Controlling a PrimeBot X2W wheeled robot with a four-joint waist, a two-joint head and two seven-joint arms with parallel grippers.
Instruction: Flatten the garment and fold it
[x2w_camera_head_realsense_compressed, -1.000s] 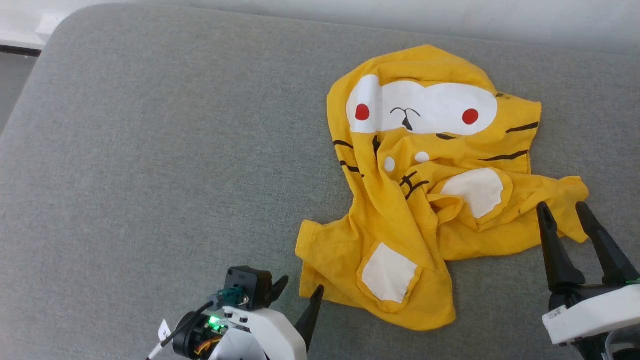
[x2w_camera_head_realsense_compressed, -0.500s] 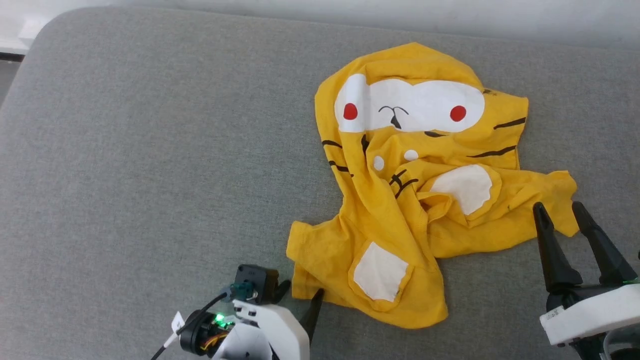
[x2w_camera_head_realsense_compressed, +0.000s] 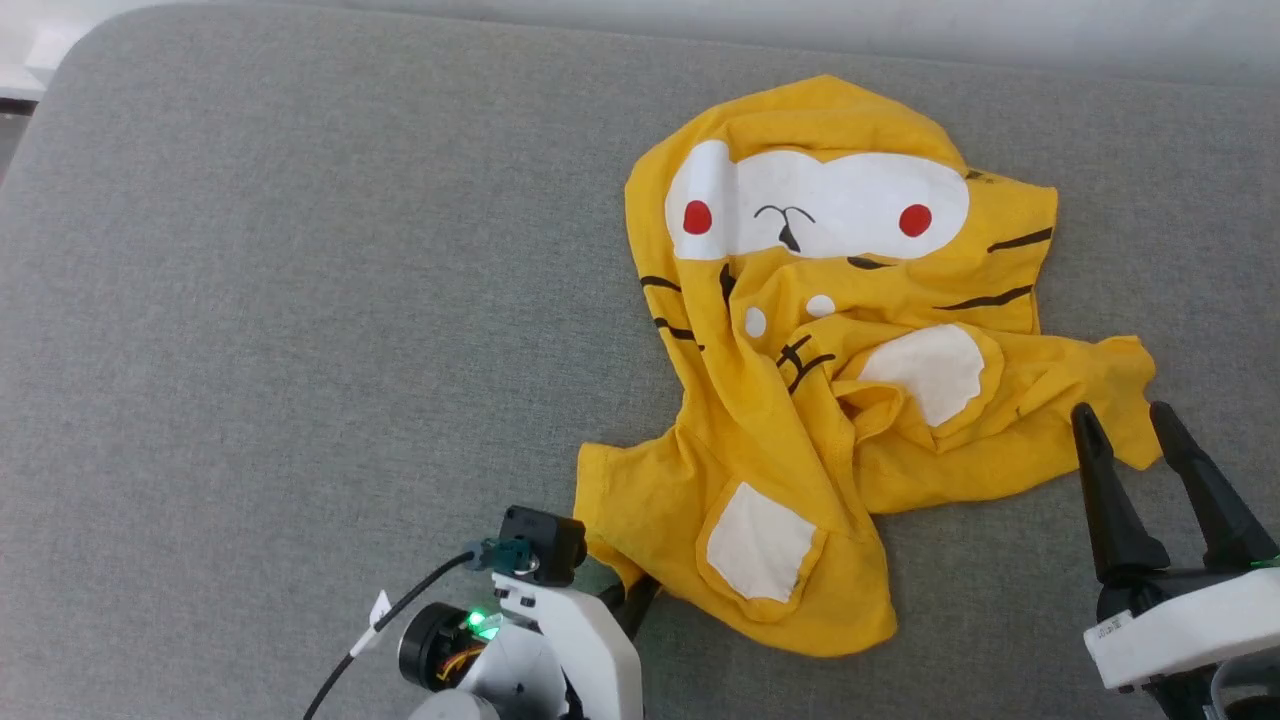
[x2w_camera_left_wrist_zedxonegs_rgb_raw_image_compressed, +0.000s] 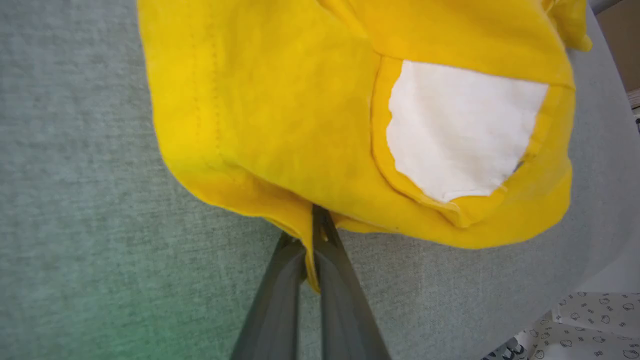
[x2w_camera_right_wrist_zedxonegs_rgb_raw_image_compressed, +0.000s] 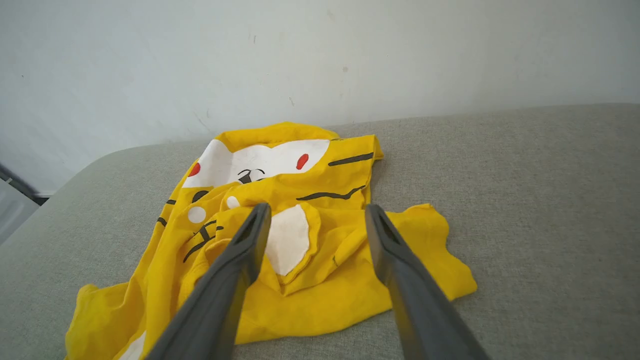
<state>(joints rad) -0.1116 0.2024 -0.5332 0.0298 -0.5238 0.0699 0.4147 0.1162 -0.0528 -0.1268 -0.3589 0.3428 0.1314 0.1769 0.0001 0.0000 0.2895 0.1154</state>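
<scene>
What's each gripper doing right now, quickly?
Left gripper: shut on the near edge of the crumpled bright yellow cotton T-shirt.
Right gripper: open, holding nothing, by the shirt's right edge.

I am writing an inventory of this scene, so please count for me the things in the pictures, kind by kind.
Garments: 1, the yellow T-shirt
Grippers: 2, the left gripper shut on the shirt's edge, the right gripper open
Cushions: 1, the grey fabric cushion under it all
Total: 4
</scene>
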